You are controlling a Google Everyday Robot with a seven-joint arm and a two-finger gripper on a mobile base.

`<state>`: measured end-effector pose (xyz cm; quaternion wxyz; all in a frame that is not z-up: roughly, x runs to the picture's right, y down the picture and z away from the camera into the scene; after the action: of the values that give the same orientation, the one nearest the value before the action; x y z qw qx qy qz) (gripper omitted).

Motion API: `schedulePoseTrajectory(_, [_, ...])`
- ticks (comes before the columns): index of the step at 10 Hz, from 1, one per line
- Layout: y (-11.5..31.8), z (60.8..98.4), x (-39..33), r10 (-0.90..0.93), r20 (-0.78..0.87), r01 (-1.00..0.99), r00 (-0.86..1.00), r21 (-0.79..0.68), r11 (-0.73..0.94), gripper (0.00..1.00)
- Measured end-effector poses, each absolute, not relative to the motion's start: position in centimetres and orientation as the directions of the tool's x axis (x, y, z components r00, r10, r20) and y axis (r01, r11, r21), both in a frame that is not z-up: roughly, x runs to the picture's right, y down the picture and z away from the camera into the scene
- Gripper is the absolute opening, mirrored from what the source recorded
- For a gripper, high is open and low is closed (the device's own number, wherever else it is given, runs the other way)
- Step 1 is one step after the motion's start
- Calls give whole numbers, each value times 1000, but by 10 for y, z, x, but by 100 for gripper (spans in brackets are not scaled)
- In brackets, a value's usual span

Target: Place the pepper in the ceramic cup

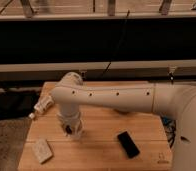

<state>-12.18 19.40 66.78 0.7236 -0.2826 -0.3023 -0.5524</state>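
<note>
The tool (pixel 71 130) hangs pointing straight down over the left half of the wooden bench (pixel 98 125), its tip at or in a whitish round form that seems to be the ceramic cup (pixel 76 135). The tool is wide open; whether it is holding something cannot be told. The pepper cannot be made out, nor its long axis. A black phone (pixel 128 144) lies to the right, well apart.

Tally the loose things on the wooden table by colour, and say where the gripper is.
Black: 1, the phone
Whitish: 3, the flat block near the front left corner, the object at the left edge and what seems to be the cup at the gripper's tip
Total: 4
The gripper points down at the table, left of the phone; the pepper cannot be made out there.
</note>
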Motion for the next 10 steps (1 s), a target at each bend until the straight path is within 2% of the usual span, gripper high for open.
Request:
schedulePoseTrajectory(1, [194, 669, -120, -627, 750, 970, 210, -79, 230, 80])
schedulePoseTrajectory(10, [162, 676, -108, -635, 735, 963, 237, -92, 253, 80])
